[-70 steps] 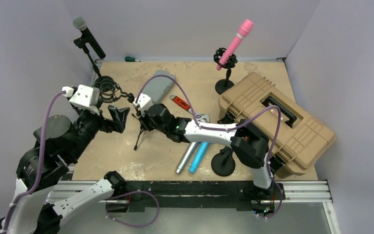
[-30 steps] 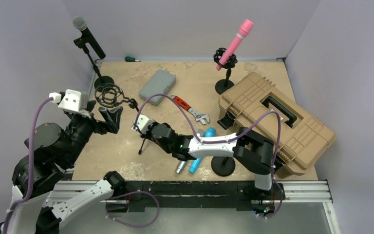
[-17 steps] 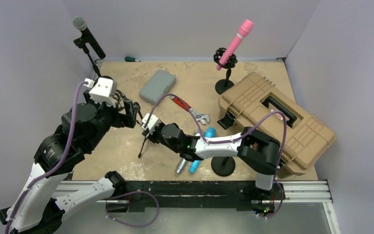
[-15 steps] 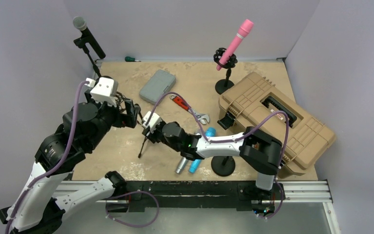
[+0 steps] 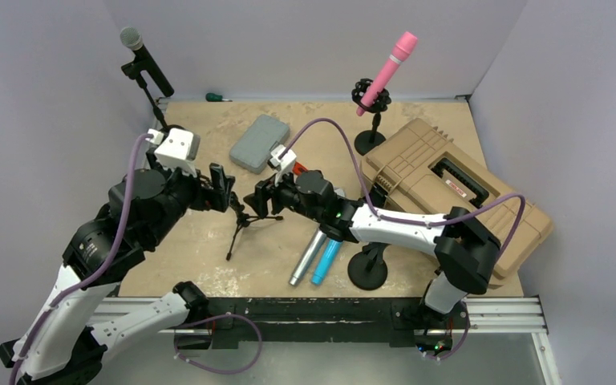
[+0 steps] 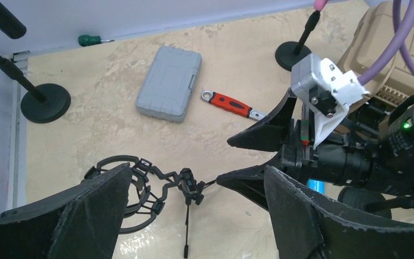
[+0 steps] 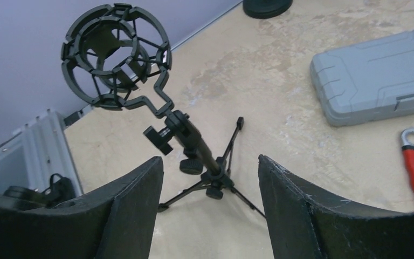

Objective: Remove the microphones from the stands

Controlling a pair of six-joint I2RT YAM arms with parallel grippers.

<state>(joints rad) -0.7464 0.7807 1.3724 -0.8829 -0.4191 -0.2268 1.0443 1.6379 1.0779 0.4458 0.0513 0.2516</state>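
Black tripod stand point(image 7: 197, 143) | left gripper point(image 6: 197, 172), right gripper point(image 7: 210, 162) spread apart, nothing gripped | stand could be toppled if nudged

Tabletop point(image 5: 200, 249) beige, mottled stone-like pattern. Toolbox point(image 5: 409, 152) tan, black latches. Small case point(image 5: 258, 143) plain grey. Wrench point(image 6: 232, 105) red handle, silver head. Screwdriver point(image 6: 89, 39) green handle. Pink microphone point(image 5: 389, 68); black microphone point(image 5: 151, 68) with grey mesh head. Silver microphone point(image 5: 305, 258), blue microphone point(image 5: 326, 261). Tripod stand point(image 7: 191, 139) all black (shock mount too). Cables point(image 6: 380, 65) purple.
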